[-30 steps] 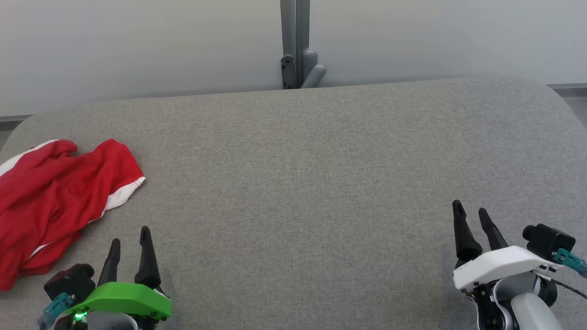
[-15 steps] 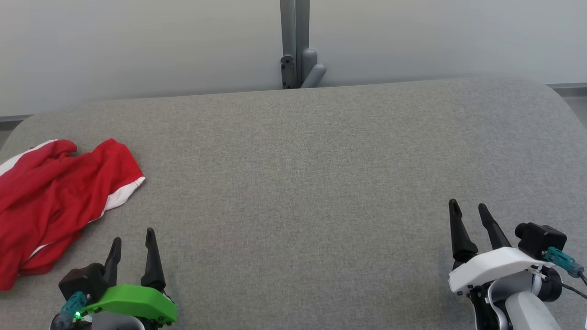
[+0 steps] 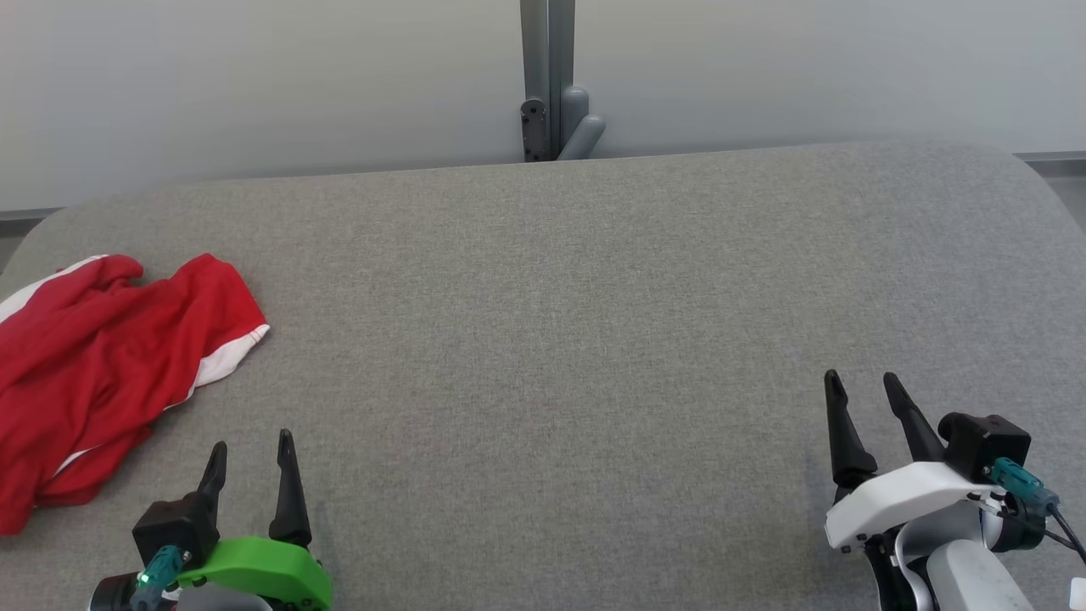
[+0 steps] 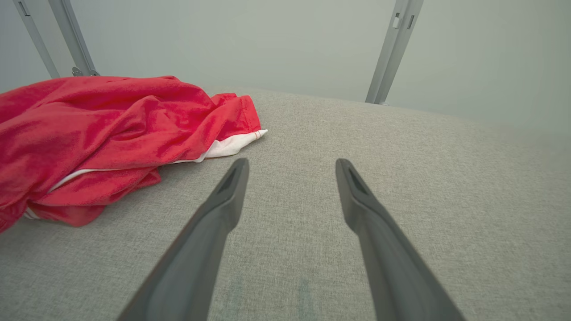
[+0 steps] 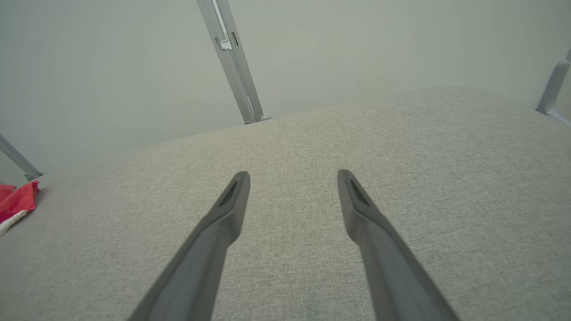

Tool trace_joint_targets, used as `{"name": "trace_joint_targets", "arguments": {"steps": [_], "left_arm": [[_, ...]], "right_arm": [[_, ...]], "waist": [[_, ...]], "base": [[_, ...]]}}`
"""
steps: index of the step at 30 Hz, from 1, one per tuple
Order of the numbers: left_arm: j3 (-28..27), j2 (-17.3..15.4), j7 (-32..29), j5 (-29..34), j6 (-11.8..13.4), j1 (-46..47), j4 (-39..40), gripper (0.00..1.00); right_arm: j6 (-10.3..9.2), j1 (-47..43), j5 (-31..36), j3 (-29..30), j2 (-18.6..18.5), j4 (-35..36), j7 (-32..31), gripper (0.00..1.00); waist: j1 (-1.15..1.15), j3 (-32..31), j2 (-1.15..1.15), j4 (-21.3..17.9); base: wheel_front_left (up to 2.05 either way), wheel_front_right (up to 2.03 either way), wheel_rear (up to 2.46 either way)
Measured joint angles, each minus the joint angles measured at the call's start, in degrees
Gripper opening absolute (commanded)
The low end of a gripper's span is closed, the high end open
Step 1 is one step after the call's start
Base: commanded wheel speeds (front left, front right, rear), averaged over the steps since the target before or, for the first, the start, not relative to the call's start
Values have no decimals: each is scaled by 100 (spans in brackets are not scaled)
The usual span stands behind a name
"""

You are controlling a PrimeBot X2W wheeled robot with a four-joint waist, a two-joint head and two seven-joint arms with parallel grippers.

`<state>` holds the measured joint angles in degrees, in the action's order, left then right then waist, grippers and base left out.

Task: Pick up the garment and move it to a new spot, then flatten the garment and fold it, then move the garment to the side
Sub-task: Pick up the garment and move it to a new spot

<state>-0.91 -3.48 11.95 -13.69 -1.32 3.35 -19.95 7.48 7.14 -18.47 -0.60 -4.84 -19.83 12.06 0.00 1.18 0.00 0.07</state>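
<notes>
1. Grey woven cloth covers the tabletop (image 3: 577, 322), whose far corners are rounded; behind it stands a pale wall (image 3: 254, 85) with a grey metal post (image 3: 547, 76) rising at the middle of the far edge.
2. A red garment (image 3: 93, 356), edged in white, lies crumpled in a loose heap at the left edge of the tabletop, about midway between the front and far edges. Part of it runs past the left side of the head view.
3. The left gripper (image 3: 252, 441) sits near the front left corner, its two dark fingers spread apart with nothing between them.
4. In the left wrist view the left gripper (image 4: 292, 162) points across bare cloth, and the garment (image 4: 111, 133) lies just beside the left finger, apart from it.
5. The right gripper (image 3: 861, 378) sits near the front right corner, well apart from the garment, fingers spread and empty.
6. In the right wrist view the right gripper (image 5: 293, 174) is over bare cloth, and a small piece of the garment (image 5: 18, 200) shows at the far left.
</notes>
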Motion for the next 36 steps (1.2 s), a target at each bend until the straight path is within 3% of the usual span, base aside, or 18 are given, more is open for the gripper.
{"name": "trace_joint_targets", "arguments": {"steps": [12, 18, 22, 29, 36], "left_arm": [[76, 25, 143, 503, 102, -8, -115, 100], [18, 32, 202, 684, 141, -35, -263, 100], [-189, 8, 247, 792, 116, -131, -398, 100], [-442, 2, 319, 994, 107, -249, -405, 100], [-642, 26, 319, 771, -133, -38, -394, 100]], "right_arm": [[0, 5, 509, -55, -109, -111, 126, 100], [0, 24, 676, -366, -132, -149, 188, 100], [0, 147, 836, -856, -124, -261, 232, 100], [2, 288, 959, -1221, -105, -341, 299, 100], [2, 363, 944, -1259, -288, -300, 299, 100]], "waist": [[0, 21, 0, 320], [0, 37, 0, 768], [0, 46, 0, 1354], [0, 84, 0, 2132], [0, 277, 0, 2433]], "base": [[0, 0, 0], [0, 0, 0], [0, 0, 0], [0, 0, 0], [0, 0, 0]]}}
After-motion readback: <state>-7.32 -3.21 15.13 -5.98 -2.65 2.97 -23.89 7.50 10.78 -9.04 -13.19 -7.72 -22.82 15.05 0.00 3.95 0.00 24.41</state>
